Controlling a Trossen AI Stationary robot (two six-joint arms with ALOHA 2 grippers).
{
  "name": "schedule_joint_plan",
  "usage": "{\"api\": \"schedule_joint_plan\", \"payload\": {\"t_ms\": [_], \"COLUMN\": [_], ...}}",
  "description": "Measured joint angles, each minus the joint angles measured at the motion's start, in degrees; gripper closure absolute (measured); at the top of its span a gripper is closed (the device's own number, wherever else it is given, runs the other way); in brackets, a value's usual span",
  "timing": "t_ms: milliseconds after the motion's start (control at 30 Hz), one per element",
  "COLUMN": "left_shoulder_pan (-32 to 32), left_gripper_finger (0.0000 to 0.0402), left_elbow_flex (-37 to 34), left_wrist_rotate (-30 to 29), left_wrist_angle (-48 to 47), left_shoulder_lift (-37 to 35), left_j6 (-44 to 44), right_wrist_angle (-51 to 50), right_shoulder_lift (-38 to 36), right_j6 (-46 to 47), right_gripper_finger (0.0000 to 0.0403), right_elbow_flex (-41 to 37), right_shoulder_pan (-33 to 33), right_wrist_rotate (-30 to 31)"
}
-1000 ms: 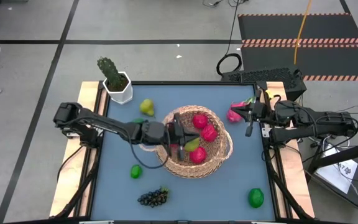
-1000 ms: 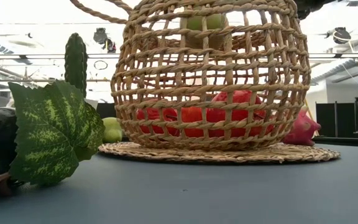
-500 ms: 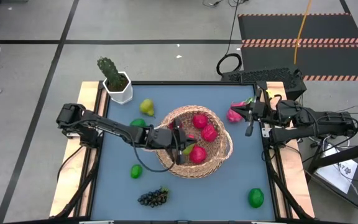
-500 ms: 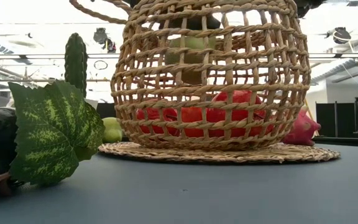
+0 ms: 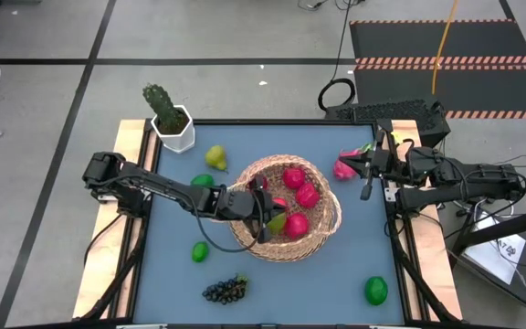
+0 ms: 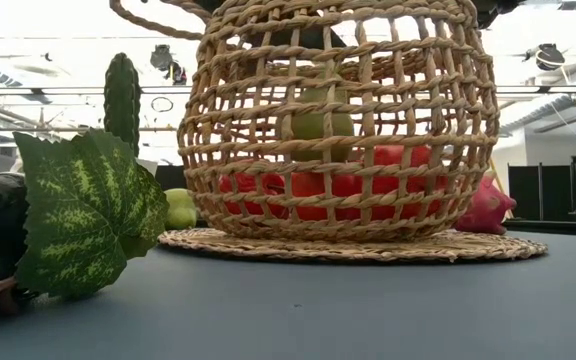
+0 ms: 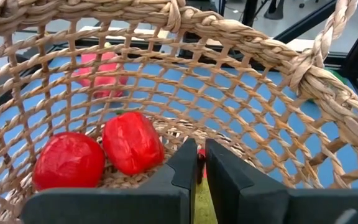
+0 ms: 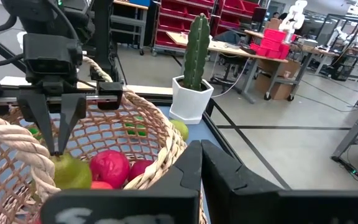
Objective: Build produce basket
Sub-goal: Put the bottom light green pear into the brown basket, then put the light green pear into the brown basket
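Observation:
The tan wicker basket (image 5: 327, 219) stands mid-table with at least four red apples (image 5: 299, 194) inside. My left gripper (image 5: 267, 217) reaches over the basket's left rim into it, shut on a yellow-green pear (image 6: 313, 118) that hangs above the apples. My right gripper (image 5: 365, 183) waits shut at the table's right edge, beside a pink dragon fruit (image 5: 343, 167). On the table lie another pear (image 5: 215, 157), a lime (image 5: 200, 251), dark grapes (image 5: 226, 290) and a green fruit (image 5: 375, 291). My left gripper pinches the pear's narrow top (image 8: 63, 159) between its two fingertips. The fingers slant down from the table's left side. The pear hangs below them inside the basket, upright, just over the red apples; whether it touches them I cannot tell.
A white pot with a cactus (image 5: 167, 114) stands at the far left corner. A green fruit (image 5: 204, 180) lies under my left arm. The grapes' big leaf (image 6: 88, 215) fills the low view's left. Bare blue table lies near the front edge.
My left gripper has gone down into the basket and tipped its fingers downward, carrying the pear. The pear has sunk from the level of the rim to just above the red apples.

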Motion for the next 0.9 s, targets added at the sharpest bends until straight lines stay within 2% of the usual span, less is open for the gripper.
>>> {"api": "schedule_joint_plan", "payload": {"t_ms": [567,900], "left_shoulder_pan": [0.0,-0.1], "left_gripper_finger": [0.0364,0.0364], "left_elbow_flex": [0.0,4.9], "left_wrist_rotate": [1.5,3.1], "left_wrist_angle": [0.6,0.6], "left_shoulder_lift": [0.0,-2.0], "left_j6": [-1.1,6.4], "right_wrist_angle": [0.0,-0.2], "right_shoulder_lift": [0.0,0.0], "right_j6": [0.0,0.2], "right_gripper_finger": [0.0403,0.0403], "right_elbow_flex": [0.0,0.0], "right_shoulder_pan": [0.0,0.0], "right_wrist_rotate": [0.0,0.0]}}
